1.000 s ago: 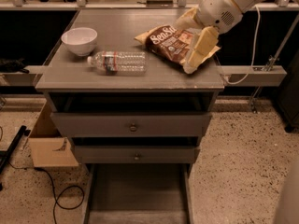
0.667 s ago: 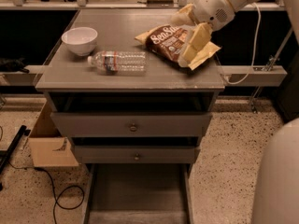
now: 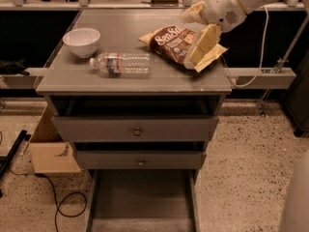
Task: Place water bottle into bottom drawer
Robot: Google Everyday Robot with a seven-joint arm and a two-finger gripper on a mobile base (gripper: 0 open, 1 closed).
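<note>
The water bottle (image 3: 120, 64) lies on its side on the grey cabinet top (image 3: 145, 83), left of centre, with its white cap pointing left toward a white bowl. The bottom drawer (image 3: 142, 202) is pulled out at floor level and its flat grey floor is bare. My gripper (image 3: 198, 30) hangs over the right part of the top, above a brown chip bag (image 3: 171, 41). Its cream fingers (image 3: 203, 43) are spread apart and hold nothing. The gripper is well to the right of the bottle.
A white bowl (image 3: 81, 41) stands at the top's left, just behind the bottle's cap. The two upper knobbed drawers (image 3: 137, 129) are slightly ajar. A cardboard box (image 3: 50, 149) and a black cable (image 3: 60, 204) lie on the floor to the left. Part of my arm is at lower right.
My gripper has moved slightly, still over the chip bag. The bottle, bowl and drawers have not moved.
</note>
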